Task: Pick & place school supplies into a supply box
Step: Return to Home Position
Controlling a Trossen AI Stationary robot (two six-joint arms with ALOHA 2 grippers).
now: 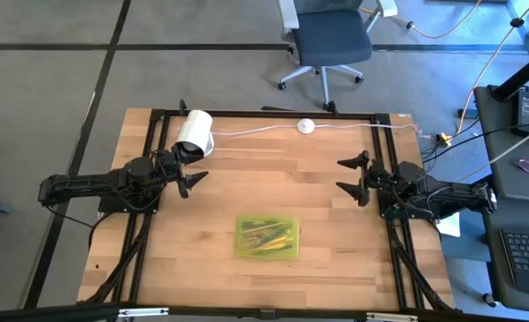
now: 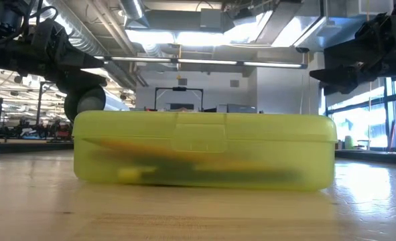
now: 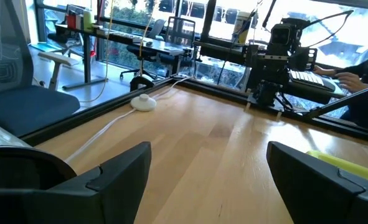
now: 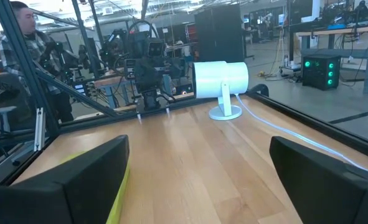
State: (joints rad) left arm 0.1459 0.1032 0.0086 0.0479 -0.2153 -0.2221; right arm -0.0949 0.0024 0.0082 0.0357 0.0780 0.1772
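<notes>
At the near middle of the table [image 1: 273, 183], the supply box [image 1: 243, 248] lies with its lid down, and the school supplies [image 1: 271, 237] show through it as yellow, orange and dark streaks too blurred to count. The left gripper [image 1: 195, 166] and right gripper [image 1: 343, 176] hover well apart from it at either side, each claw spread wide and holding nothing. The likeliest mishap, I judge, is the left arm knocking the white lamp [image 1: 195, 131] just beside it, or snagging the cable [image 1: 255, 131], when folding home. Counted: one box, one lamp, one puck [image 1: 306, 126], two arms.
</notes>
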